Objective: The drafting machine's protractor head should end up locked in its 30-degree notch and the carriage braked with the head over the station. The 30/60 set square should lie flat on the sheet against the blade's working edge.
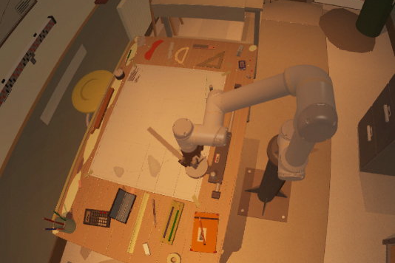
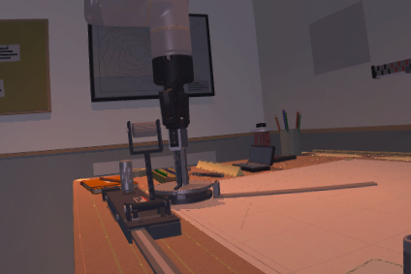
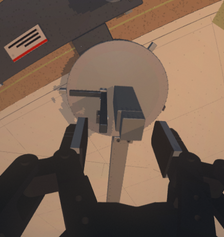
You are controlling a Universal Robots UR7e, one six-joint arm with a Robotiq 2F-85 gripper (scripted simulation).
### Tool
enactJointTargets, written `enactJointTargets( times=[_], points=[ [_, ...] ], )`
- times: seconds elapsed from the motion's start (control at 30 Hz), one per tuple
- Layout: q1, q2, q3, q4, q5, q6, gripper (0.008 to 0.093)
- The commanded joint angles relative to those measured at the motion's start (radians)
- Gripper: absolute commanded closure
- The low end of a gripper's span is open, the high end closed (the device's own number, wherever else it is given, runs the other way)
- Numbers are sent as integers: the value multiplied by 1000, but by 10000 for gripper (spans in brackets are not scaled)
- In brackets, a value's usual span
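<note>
The round protractor head (image 3: 116,84) sits beside the dark carriage (image 3: 44,30) on the rail at the sheet's right edge, and its blade (image 1: 164,142) reaches out over the sheet. A small lever (image 3: 103,110) and a block-shaped grip (image 3: 128,112) stand on the head. My gripper (image 3: 121,139) hangs just above the head with its fingers either side of the grip, open and holding nothing. The 30/60 set square (image 1: 212,60) lies on the board's far strip, far from the blade.
A pen cup (image 1: 66,224) stands at the board's near left corner. A calculator (image 1: 97,217), scale ruler (image 1: 138,222), pencil tray (image 1: 172,221) and orange pad (image 1: 204,231) fill the near strip. A protractor (image 1: 182,55) and French curve (image 1: 153,48) lie beside the set square.
</note>
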Motion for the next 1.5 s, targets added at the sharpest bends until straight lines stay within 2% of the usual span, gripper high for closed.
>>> enactJointTargets(
  times=[0.0, 0.53, 1.2, 1.47],
  points=[
    [0, -3, -3, 4, 0, 0, 434],
    [0, -34, -35, 68, 0, 0, 434],
    [0, -44, -47, 90, 0, 0, 434],
    [0, -77, -93, 167, 0, 0, 434]
  ],
)
